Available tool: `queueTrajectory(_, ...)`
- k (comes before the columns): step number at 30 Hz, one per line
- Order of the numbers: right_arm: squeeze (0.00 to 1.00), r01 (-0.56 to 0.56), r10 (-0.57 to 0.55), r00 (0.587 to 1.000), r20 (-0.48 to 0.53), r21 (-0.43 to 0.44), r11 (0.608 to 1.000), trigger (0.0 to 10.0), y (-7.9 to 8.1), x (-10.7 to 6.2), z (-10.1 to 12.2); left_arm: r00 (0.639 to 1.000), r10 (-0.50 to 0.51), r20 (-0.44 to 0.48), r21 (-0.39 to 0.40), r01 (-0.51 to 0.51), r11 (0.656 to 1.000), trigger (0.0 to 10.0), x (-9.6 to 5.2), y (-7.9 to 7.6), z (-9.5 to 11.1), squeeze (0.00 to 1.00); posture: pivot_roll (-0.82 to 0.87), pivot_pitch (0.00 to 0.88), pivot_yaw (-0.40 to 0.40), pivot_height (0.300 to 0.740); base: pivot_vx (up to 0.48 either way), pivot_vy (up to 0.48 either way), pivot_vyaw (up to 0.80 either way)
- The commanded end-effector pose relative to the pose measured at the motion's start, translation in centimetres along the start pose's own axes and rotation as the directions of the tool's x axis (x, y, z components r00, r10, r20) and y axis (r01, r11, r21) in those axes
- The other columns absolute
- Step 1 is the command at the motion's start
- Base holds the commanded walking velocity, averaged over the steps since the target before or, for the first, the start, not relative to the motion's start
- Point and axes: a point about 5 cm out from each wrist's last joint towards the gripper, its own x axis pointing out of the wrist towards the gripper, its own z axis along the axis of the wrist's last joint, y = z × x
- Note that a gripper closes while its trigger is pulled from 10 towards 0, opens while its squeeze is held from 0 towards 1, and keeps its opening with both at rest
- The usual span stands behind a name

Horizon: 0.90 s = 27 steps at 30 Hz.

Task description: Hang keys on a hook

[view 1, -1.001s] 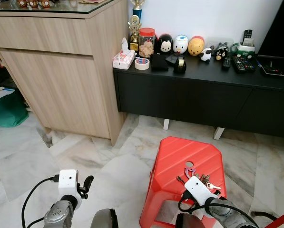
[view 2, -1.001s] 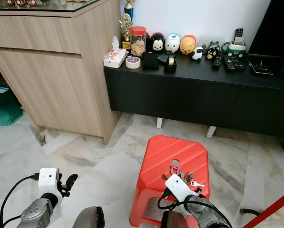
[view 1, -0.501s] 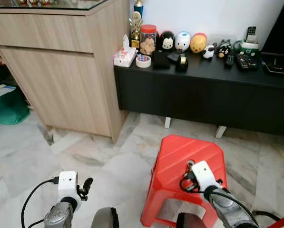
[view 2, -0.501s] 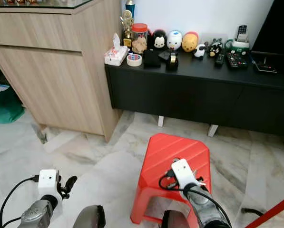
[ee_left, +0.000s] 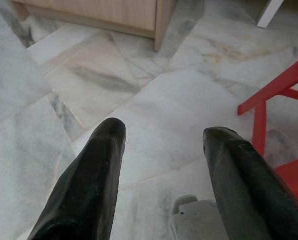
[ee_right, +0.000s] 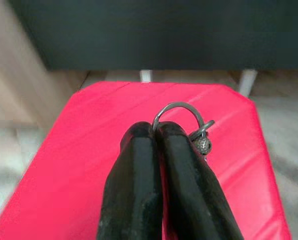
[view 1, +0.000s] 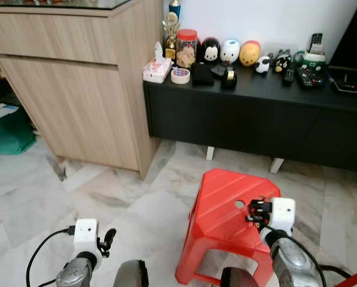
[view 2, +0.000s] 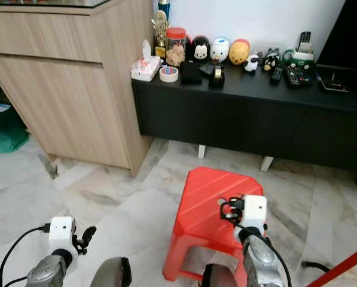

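My right gripper [ee_right: 156, 127] is shut on the keys [ee_right: 202, 144]. Their metal ring and a small bead stick out beside the black fingertips. The gripper [view 1: 257, 210] hangs just above the right part of the red plastic stool [view 1: 217, 212], its white wrist camera behind it. The stool's red top [ee_right: 84, 145] lies right under the fingers. Low on the left, my left gripper [view 1: 109, 238] hangs over the marble floor, and its two black fingers [ee_left: 106, 150] stand wide open with nothing between them.
A long black low cabinet [view 1: 256, 119] stands behind the stool, carrying toy figures, a jar, tape rolls and remotes. A tall wooden cabinet [view 1: 76, 89] fills the left. A green bag [view 1: 11, 134] lies at the far left. A black cable [view 1: 336, 272] trails on the floor.
The keys lay on the stool's top a second ago; my right gripper came over them, closed and lifted, turning to the right. The left arm stayed low.
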Motion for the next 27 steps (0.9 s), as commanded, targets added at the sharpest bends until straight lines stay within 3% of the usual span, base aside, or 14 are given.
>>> queueTrajectory(1,0.00,0.043,-0.054,0.996,0.072,0.145,0.988,10.0,-0.6,0.3,1.3,1.000,-0.001,-0.024,0.028,0.001,1.000,10.0,-0.2,0.1,-0.5,0.00,0.06,0.000,-0.040,0.600,0.000,0.000,0.00)
queueTrajectory(2,0.00,0.048,-0.066,0.993,0.100,0.176,0.983,10.0,-0.7,0.3,1.7,1.000,0.000,-0.026,0.031,0.000,1.000,10.0,-0.2,0.1,-0.6,0.00,0.06,0.000,-0.040,0.600,0.000,0.000,0.00)
queueTrajectory(3,0.00,0.019,-0.033,0.992,0.125,0.114,0.993,10.0,-0.3,0.4,2.2,0.999,0.003,-0.034,0.035,-0.002,0.999,10.0,-0.2,0.1,-0.7,0.00,0.06,0.000,-0.040,0.600,0.000,0.000,0.00)
queueTrajectory(5,0.00,-0.002,-0.008,0.990,0.138,0.073,0.997,10.0,0.0,0.4,2.4,0.999,0.006,-0.041,0.036,-0.005,0.999,10.0,-0.3,0.1,-0.8,0.00,0.06,0.000,-0.040,0.600,0.000,0.000,0.00)
queueTrajectory(13,0.00,-0.010,0.006,0.989,0.150,0.024,1.000,10.0,0.0,0.2,2.4,0.995,0.042,-0.094,0.016,-0.040,0.999,10.0,-0.9,0.0,-2.4,0.00,0.05,0.000,-0.057,0.600,0.000,0.000,0.00)
queueTrajectory(27,0.00,0.003,0.000,0.994,0.107,-0.031,1.000,10.0,-1.0,-0.3,1.6,0.982,0.071,-0.175,-0.005,-0.073,0.997,10.0,-1.7,-0.4,-4.3,0.00,0.06,0.000,-0.068,0.684,0.000,0.000,0.00)
